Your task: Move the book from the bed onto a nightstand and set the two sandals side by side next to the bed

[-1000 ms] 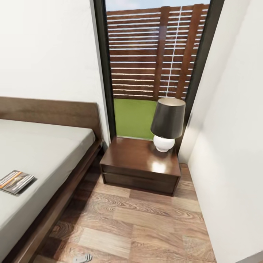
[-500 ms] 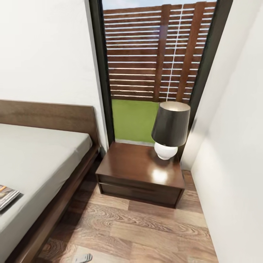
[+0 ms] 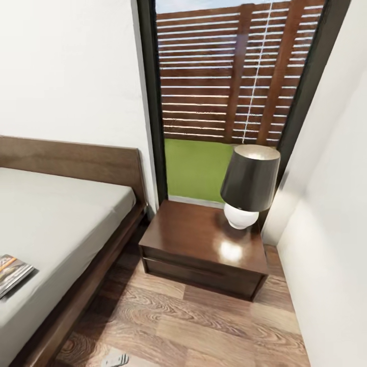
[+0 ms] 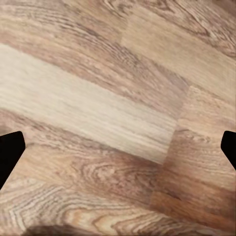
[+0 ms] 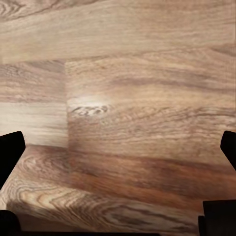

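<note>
Rolling along the bedside, the robot's head camera has swung a little to the left over the past second (the whole picture shifts, so the furniture itself has not budged). The bed (image 3: 56, 219) fills the left of the head view, its off-white mattress bare but for the book (image 3: 11, 272), which lies flat near the mattress's near edge and is cut by the picture's left border, more so than a second ago. The nightstand (image 3: 204, 244) sits just beside the bed frame below the tall window, now seen slightly larger, with a dark-shaded lamp (image 3: 248, 186) on the back right of its glossy top and free room in front of it. On the plank floor (image 3: 204, 326) a small pale object (image 3: 114, 360) lies at the bottom edge, too small to identify. Left claw (image 4: 118, 147) and right claw (image 5: 118, 152) both hang spread and empty over floorboards; by this reading, the book has yet to be fetched.
</note>
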`<state>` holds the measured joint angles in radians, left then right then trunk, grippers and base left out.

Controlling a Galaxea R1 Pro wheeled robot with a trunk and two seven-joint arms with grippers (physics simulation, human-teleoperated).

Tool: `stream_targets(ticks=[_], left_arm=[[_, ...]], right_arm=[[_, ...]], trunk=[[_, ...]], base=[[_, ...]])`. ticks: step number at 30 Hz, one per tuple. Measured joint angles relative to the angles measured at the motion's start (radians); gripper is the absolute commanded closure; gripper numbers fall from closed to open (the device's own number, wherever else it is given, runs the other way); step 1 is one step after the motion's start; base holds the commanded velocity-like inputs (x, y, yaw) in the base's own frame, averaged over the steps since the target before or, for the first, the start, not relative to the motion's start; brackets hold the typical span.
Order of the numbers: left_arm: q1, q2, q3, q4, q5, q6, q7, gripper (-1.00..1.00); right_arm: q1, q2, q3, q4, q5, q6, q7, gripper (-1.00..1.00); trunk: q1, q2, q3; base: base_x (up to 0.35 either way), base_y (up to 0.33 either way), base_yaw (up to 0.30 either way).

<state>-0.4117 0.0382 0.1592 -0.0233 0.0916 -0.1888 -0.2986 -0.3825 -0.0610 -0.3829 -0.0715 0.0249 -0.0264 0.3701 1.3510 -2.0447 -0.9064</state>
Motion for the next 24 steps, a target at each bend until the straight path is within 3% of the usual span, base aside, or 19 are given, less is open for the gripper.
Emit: stream_targets(ticks=[24], left_arm=[[0.0, 0.0, 0.0, 0.0, 0.0, 0.0, 0.0, -1.0]], right_arm=[[0.0, 0.0, 0.001, 0.0, 0.0, 0.0, 0.0, -1.0]], trunk=[[0.0, 0.0, 0.0]], base=[[0.001, -0.001, 0.287]])
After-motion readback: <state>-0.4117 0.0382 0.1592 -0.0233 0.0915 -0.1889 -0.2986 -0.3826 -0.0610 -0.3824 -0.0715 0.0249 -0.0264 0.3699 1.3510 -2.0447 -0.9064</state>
